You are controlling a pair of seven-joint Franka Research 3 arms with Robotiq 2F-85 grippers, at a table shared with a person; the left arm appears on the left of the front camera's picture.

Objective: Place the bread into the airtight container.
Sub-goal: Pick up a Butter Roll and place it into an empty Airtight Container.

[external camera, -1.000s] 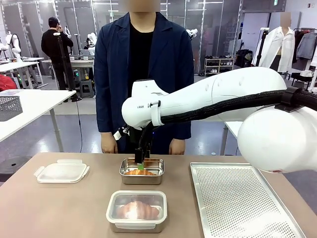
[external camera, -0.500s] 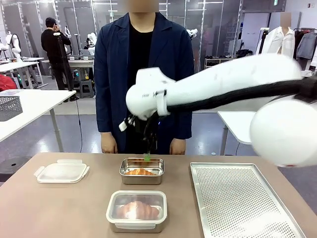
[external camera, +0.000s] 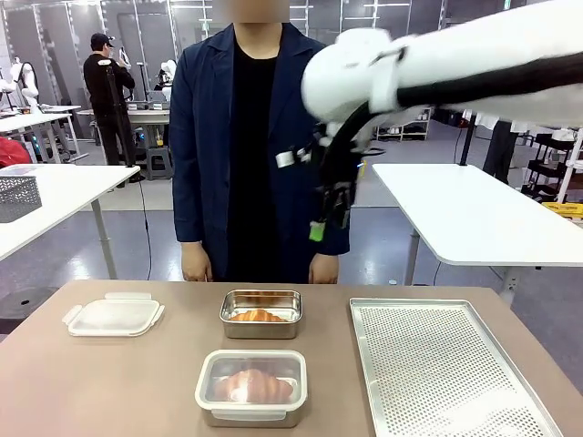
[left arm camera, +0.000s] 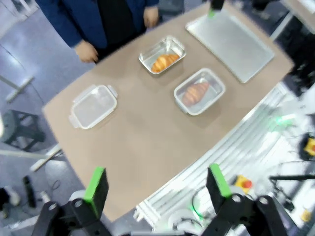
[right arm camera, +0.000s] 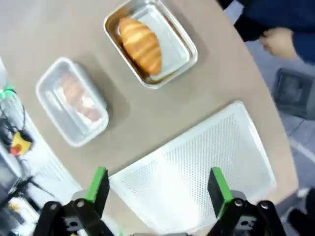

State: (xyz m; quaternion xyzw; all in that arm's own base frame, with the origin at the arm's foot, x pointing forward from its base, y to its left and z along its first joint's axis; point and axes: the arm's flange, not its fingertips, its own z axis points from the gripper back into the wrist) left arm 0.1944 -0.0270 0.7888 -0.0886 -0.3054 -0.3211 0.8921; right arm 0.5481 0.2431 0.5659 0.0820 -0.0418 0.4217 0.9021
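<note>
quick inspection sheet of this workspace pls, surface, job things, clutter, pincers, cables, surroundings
surface: brown table, bare between the items
job's things: croissant in the open steel container; second croissant in the lidded container; loose lid on the left
clutter: empty perforated tray
pincers: right pincer raised high above the table, open, empty; left pincer open, empty, high above the near edge
cables: black hose along the right arm
surroundings: person standing at the far side, hands down

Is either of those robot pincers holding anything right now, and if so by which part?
Nothing is held. The right pincer and the left pincer are both open and empty, high above the table. One croissant lies in the open steel container.
</note>
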